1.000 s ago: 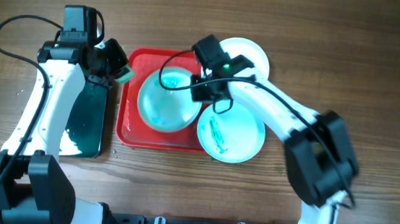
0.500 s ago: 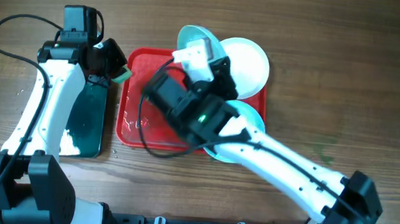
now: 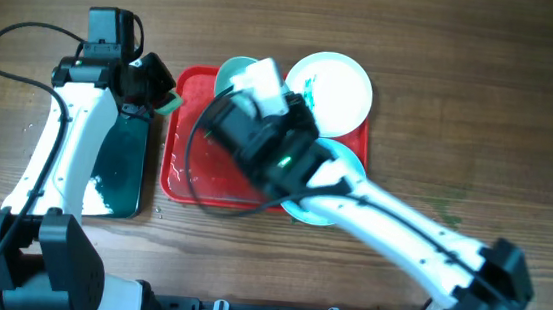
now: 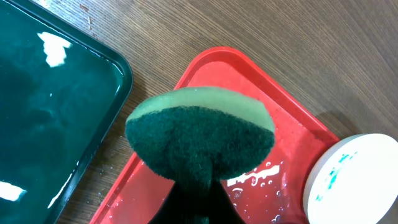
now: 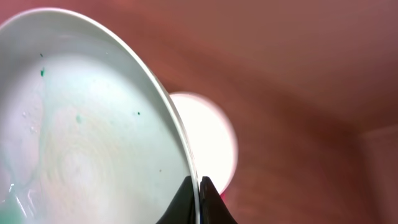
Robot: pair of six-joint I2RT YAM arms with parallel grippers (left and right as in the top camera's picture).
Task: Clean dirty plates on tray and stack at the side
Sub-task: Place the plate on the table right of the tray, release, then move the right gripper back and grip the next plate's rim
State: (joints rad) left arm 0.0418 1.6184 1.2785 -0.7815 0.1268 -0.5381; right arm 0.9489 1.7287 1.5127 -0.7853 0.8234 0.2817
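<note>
Now, glossy round plate [image 5: 87,130], fuzzy domed sponge [image 4: 199,143], wet tray [image 4: 292,155]

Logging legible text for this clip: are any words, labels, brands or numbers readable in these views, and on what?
None: no readable text in any view.
The red tray, the held plate, the white plate, the sponge and the dark green tray carry no markings.
The green light on the right arm is a lamp, not a character.
</note>
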